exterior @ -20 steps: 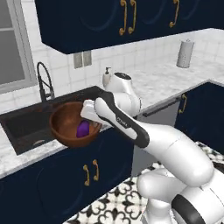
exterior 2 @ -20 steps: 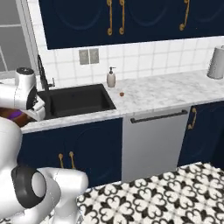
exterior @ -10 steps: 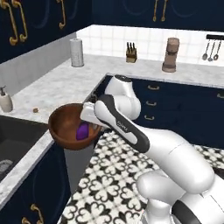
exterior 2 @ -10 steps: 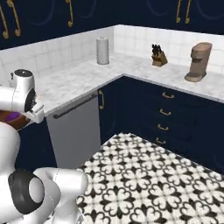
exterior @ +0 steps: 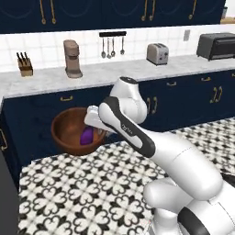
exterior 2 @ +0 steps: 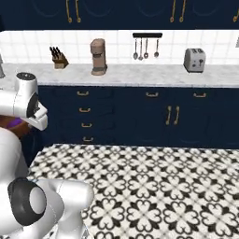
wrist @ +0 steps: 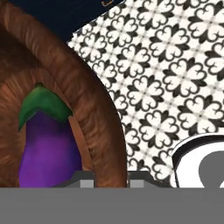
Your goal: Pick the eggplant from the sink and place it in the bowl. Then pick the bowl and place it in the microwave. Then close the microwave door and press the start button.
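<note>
The reddish-brown wooden bowl [exterior: 69,131] hangs in the air above the patterned floor. My gripper [exterior: 101,133] is shut on its right rim. The purple eggplant [exterior: 86,136] lies inside the bowl. In the hand view the bowl [wrist: 96,118] takes up the left side. The eggplant [wrist: 48,148], with its green cap, rests on the bottom. My gripper [wrist: 107,177] pinches the rim between its two dark fingertips [wrist: 81,177]. In the right base view a sliver of the bowl [exterior 2: 8,122] peeks from behind the hand. The sink and the microwave are out of view.
Dark blue cabinets [exterior: 183,98] under a marble counter [exterior: 105,71] run across the back. On the counter stand a knife block [exterior: 25,64], a coffee machine [exterior: 72,58], a toaster [exterior: 157,53] and a dark box-shaped appliance [exterior: 218,46]. Black-and-white tiled floor [exterior 2: 154,186] stretches in front.
The whole scene has swung sideways because the base turned: the sink and dishwasher are gone and another stretch of counter has come into view. The bowl with the eggplant stays in my gripper.
</note>
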